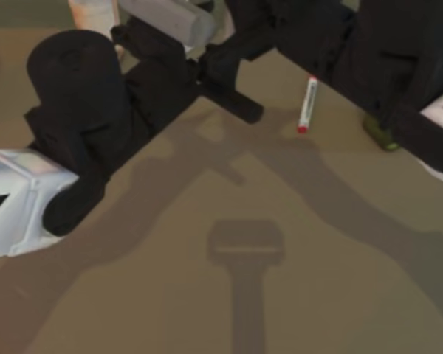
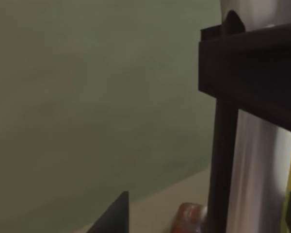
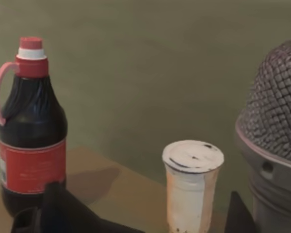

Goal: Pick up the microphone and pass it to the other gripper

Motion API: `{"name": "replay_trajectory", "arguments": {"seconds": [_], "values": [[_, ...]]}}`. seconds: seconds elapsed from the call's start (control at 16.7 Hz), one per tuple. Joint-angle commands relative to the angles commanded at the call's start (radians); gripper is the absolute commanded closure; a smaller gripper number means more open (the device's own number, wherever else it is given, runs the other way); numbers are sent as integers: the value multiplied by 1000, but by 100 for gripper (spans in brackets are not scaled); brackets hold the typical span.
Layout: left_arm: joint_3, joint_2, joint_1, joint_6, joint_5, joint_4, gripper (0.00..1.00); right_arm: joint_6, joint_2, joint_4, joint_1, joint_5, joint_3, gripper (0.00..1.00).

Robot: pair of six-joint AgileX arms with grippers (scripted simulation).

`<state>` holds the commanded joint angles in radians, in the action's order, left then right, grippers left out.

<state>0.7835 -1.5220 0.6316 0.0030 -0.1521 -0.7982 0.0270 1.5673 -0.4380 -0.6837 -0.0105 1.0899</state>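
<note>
Right gripper (image 1: 220, 74) seems empty, close to the silver mesh-headed microphone (image 3: 276, 121); left gripper (image 1: 179, 70) just beside it, far centre, whether closed I cannot tell.

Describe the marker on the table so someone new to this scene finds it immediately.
Look at the tan table in the top view, toward its far right part, just below the right arm's black bulk. The marker lies there alone: a slim white stick with a red tip, unlike the olive-green object further right.
</note>
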Motion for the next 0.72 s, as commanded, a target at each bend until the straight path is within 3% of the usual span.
{"name": "replay_trajectory", "arguments": {"seconds": [0.3,0.42,0.72], "values": [[0,0,0,0,0,0,0,0,0,0,0,0,0,100],[-10,-3,-23,16,28,2,0,-10,-9,-1,1,9,1,100],[-132,146,-53,14,13,29,0,-13,-68,4,61,-54,-56,100]]}}
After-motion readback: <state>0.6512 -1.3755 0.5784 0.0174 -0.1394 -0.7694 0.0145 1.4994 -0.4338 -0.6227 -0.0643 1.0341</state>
